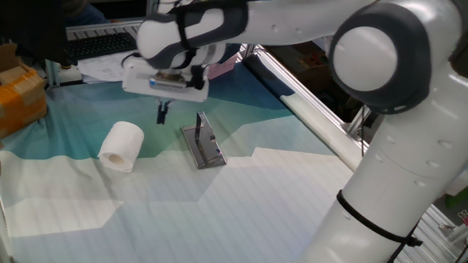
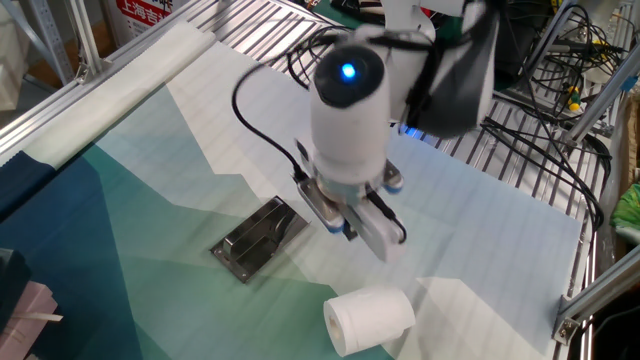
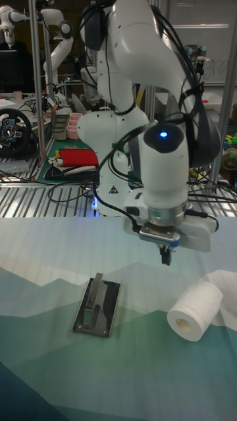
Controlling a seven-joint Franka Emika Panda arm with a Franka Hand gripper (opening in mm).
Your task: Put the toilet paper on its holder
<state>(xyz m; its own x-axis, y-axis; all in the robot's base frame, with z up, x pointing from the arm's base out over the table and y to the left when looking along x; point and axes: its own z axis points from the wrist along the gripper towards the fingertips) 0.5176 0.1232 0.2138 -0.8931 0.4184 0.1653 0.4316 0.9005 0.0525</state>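
Note:
The toilet paper (image 1: 122, 146) is a white roll lying on its side on the teal and white cloth, with its cardboard tube end showing; it also appears in the other views (image 2: 368, 318) (image 3: 195, 310). The holder (image 1: 203, 142) is a grey metal plate with a thin bar, lying flat to the right of the roll (image 2: 258, 238) (image 3: 97, 306). My gripper (image 1: 161, 115) hangs in the air between roll and holder, above the cloth, touching neither (image 3: 166, 256). Its fingers look pressed together with nothing between them.
An orange box (image 1: 18, 98) stands at the far left edge. A keyboard (image 1: 102, 45) and papers (image 1: 110, 67) lie at the back. An aluminium rail (image 1: 314, 117) borders the table on the right, and a wire rack (image 2: 500, 190) with cables lies beyond the cloth.

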